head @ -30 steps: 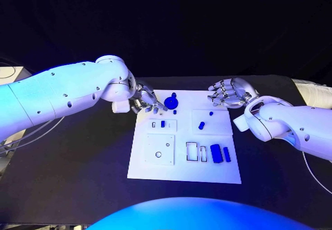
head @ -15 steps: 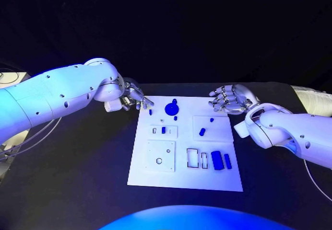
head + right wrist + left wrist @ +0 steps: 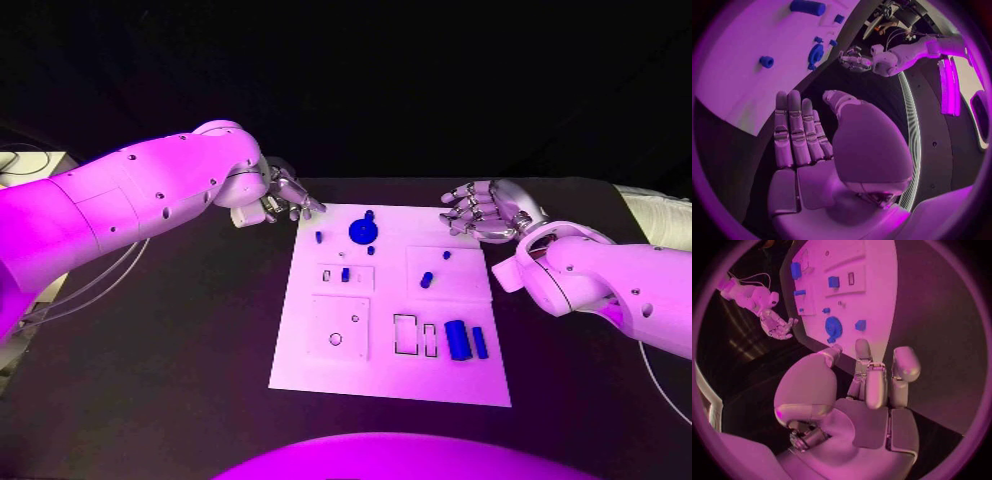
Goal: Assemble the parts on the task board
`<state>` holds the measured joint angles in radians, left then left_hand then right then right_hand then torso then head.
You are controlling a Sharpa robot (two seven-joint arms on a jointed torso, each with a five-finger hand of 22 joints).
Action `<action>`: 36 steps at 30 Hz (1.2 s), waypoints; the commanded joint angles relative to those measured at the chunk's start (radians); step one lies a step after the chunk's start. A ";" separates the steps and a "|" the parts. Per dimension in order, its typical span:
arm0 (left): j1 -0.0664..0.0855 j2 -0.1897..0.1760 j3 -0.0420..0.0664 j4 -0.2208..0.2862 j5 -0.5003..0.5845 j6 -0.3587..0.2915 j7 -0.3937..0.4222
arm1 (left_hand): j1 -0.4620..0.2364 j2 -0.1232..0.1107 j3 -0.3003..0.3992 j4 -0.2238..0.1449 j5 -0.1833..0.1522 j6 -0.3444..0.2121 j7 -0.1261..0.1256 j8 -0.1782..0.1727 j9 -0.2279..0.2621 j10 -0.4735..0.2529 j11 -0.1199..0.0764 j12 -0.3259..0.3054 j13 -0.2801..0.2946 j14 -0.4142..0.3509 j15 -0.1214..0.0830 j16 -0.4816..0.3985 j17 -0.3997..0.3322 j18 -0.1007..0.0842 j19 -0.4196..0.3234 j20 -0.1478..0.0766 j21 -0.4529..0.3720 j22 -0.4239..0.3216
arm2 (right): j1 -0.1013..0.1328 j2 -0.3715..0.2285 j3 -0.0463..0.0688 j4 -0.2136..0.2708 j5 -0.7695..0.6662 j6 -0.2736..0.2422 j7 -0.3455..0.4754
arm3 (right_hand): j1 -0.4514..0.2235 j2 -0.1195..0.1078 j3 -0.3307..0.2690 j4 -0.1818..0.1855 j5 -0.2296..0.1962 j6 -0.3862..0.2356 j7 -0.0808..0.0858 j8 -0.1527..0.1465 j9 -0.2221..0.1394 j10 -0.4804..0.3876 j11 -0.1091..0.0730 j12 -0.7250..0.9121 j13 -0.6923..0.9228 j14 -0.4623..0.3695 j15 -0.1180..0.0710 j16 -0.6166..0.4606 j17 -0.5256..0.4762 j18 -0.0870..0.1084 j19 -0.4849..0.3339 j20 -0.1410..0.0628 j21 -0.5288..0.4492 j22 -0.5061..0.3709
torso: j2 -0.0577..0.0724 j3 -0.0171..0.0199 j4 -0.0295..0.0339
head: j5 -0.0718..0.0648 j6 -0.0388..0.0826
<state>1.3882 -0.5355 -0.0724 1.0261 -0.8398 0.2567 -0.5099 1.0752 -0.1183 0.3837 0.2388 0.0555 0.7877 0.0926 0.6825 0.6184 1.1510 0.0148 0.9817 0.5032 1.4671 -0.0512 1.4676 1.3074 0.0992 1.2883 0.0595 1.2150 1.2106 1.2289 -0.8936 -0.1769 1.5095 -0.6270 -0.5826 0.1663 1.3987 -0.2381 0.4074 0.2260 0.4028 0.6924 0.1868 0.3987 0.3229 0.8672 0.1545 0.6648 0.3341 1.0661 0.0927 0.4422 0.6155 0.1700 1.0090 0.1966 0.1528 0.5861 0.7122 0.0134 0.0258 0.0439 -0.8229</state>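
The white task board [image 3: 389,385] lies in the middle of the black table. On its far part sits a round blue disc [image 3: 362,231] [image 3: 834,327] [image 3: 815,54], with small blue pieces around it. A short blue peg [image 3: 427,280] [image 3: 767,61] lies on the right raised plate. Two long blue bars [image 3: 457,340] rest at the near right, beside two empty slots [image 3: 405,333]. My left hand [image 3: 281,200] [image 3: 873,385] hovers just off the board's far left corner, fingers partly curled and holding nothing. My right hand [image 3: 483,210] [image 3: 811,145] is at the far right corner, empty with its fingers straight.
A square raised plate with a round hole [image 3: 340,325] sits near left on the board. A small raised plate [image 3: 345,274] carries a blue piece. Black table [image 3: 173,340] surrounds the board on both sides. A cable [image 3: 87,285] hangs at the left edge.
My left hand has drawn back from beside the round blue disc to just off the board's far left corner. The camera has shifted slightly. The right hand has stayed put.
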 commanded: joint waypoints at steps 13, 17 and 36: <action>-0.010 0.075 -0.016 -0.098 -0.031 0.113 0.012 | -0.006 -0.015 -0.006 0.015 -0.003 -0.005 0.002 -0.007 -0.005 -0.006 0.004 0.004 -0.001 0.046 0.010 0.006 0.089 0.004 -0.001 0.009 0.003 -0.001 | -0.001 0.009 0.000 -0.002 0.003 0.000 0.014 | -0.011 -0.001 0.012 -0.008 0.005 -0.008 0.047 0.009 -0.003 -0.014 0.003 -0.009 -0.014 -0.019 0.004 -0.015 0.000 0.007 -0.013 0.005 -0.010 -0.005 | -0.001 0.0007 -0.0011 | 0.001 -0.003; -0.012 0.084 -0.019 -0.111 -0.029 0.126 0.011 | -0.007 -0.017 -0.009 0.017 -0.003 -0.004 0.001 -0.007 -0.006 -0.005 0.004 0.006 0.001 0.047 0.010 0.009 0.093 0.004 0.000 0.009 0.004 0.001 | -0.001 0.009 0.000 -0.003 0.003 0.002 0.014 | -0.020 -0.002 0.021 -0.013 0.005 -0.009 0.050 0.015 -0.005 -0.021 0.008 -0.024 -0.034 -0.033 0.009 -0.030 -0.003 0.006 -0.024 0.009 -0.018 -0.013 | -0.002 0.0014 -0.0001 | 0.002 -0.004; -0.025 0.104 -0.035 -0.132 -0.013 0.183 0.005 | -0.010 -0.020 -0.023 0.031 -0.003 0.002 0.001 -0.006 -0.010 -0.001 0.004 0.015 0.009 0.054 0.011 0.023 0.116 0.003 0.002 0.010 0.009 0.006 | -0.001 0.012 0.000 -0.003 0.006 0.013 0.009 | -0.048 -0.006 0.052 -0.031 0.004 0.001 0.053 0.026 -0.018 -0.002 0.013 -0.092 -0.112 -0.047 0.017 -0.079 -0.015 0.009 -0.039 0.020 -0.040 -0.040 | -0.001 0.0011 0.0000 | -0.002 -0.009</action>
<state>1.3635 -0.4349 -0.1073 0.8947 -0.8628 0.4041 -0.5106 1.0620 -0.1314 0.3629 0.2649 0.0555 0.7878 0.0925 0.6785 0.6094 1.1509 0.0146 0.9908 0.5109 1.4634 -0.0479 1.4860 1.3074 0.0991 1.2884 0.0666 1.2199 1.2159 1.2286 -0.8825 -0.1768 1.5065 -0.6234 -0.5793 0.1683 1.3603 -0.2420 0.4543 0.1956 0.4028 0.6924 0.1868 0.4219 0.3056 0.8587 0.1635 0.5792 0.2230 1.0251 0.1088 0.3669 0.6010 0.1701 0.9747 0.2162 0.1180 0.5471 0.7109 0.0141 0.0252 0.0424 -0.8312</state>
